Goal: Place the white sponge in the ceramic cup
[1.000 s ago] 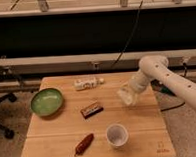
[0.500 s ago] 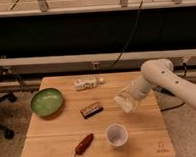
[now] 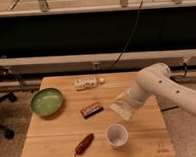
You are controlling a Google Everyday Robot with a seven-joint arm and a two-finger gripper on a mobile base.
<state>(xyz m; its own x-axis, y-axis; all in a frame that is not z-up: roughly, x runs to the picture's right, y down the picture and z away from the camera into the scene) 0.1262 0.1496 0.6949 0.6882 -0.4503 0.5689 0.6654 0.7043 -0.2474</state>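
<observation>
While the white arm (image 3: 164, 86) reaches in from the right side of the wooden table (image 3: 55, 138), its gripper (image 3: 124, 107) hangs above the tabletop at the arm's lower left end, a pale, blurred shape tilted down and to the left. The white sponge (image 3: 122, 109) cannot be made out as a separate object; a pale blocky form sits at the gripper's tip and seems to be the sponge in its grasp, though where the tool ends and the block begins is not clear.

Just below the gripper and a little to its left stands the ceramic cup (image 3: 117, 135), upright, its round mouth open toward the camera and its inside pale grey. The gripper is close to the cup but apart from it, above the rim and not over the middle of the opening.

To the gripper's left, near it, lies a small dark brown bar (image 3: 92, 109) with a lighter top, set at a slant. Up and to the left of the gripper a white bottle (image 3: 88, 83) lies on its side near the table's far edge. Far to the left sits the green bowl (image 3: 47, 101), well apart from the gripper. Down and to the left, beyond the cup, a reddish-brown oblong object (image 3: 84, 143) lies diagonally near the front edge
</observation>
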